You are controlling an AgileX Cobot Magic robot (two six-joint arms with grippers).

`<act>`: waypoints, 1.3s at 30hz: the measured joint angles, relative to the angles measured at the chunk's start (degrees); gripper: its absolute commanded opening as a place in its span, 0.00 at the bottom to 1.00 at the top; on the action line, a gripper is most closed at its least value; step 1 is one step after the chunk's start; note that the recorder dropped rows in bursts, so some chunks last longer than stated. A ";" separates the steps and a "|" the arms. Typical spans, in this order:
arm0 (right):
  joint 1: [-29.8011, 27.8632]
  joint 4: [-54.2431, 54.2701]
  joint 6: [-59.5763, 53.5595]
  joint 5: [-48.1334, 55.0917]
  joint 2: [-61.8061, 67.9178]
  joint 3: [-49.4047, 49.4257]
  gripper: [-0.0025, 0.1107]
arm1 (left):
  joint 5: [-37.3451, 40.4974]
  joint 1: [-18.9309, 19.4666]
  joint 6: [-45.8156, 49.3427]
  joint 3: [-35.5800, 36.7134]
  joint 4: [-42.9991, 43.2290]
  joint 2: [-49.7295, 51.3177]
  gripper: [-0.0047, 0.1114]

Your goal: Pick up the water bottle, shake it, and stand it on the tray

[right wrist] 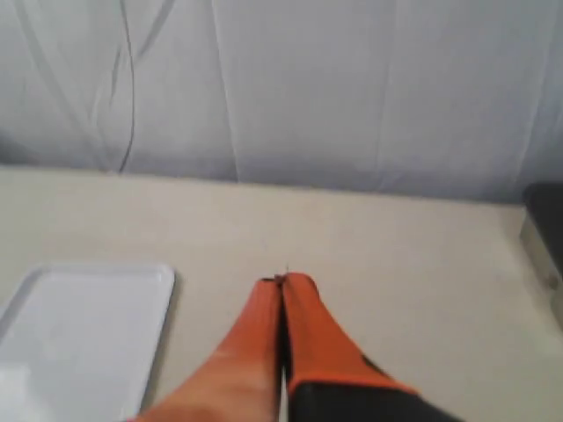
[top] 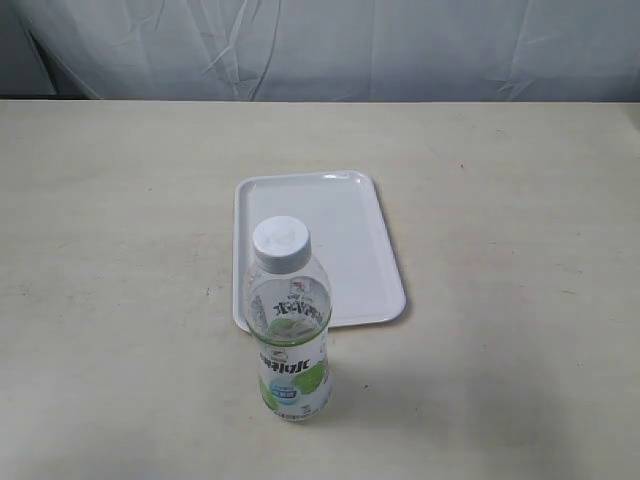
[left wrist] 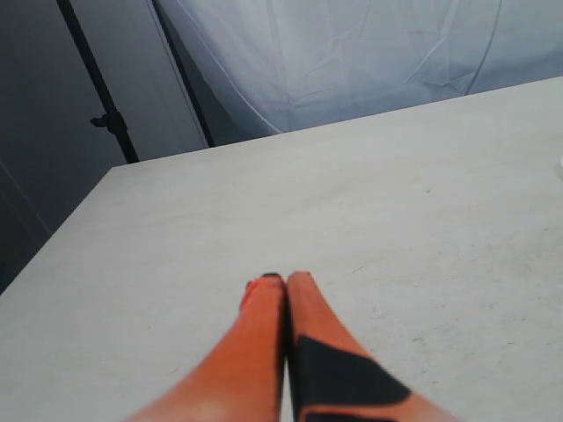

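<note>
Both grippers are clenched on nothing: the left gripper [left wrist: 286, 280] and the right gripper [right wrist: 281, 281] each show orange fingers pressed together, low in their frames. The tray [right wrist: 79, 325] lies at lower left of the right wrist view. In the exterior view the water bottle [top: 290, 330] stands upright at lower centre, its base on the table [top: 500, 250] just below the tray's lower-left corner. Neither arm shows there, so which is nearer is unclear. The jaws should spread first, then close squarely on the labelled body, firmly enough for shaking.

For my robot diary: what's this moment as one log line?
water bottle: upright on table, off tray | jaws: both shut, empty | pickup: pending
</note>
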 measured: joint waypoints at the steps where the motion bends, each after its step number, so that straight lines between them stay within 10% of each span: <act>1: 1.02 -0.63 0.49 4.29 3.66 -3.29 0.02 | 0.00 0.00 0.00 0.00 0.00 0.00 0.04; 14: 23.95 0.52 10.35 8.55 12.63 2.10 0.02 | 0.00 0.00 0.00 0.00 0.00 0.00 0.04; 22: 38.95 -4.99 15.67 -12.33 10.37 15.76 0.02 | 0.00 0.00 0.00 0.00 0.00 0.00 0.04; 39: 43.74 -4.42 19.40 -33.92 10.09 27.46 0.02 | 0.00 0.00 0.00 0.00 0.00 0.00 0.04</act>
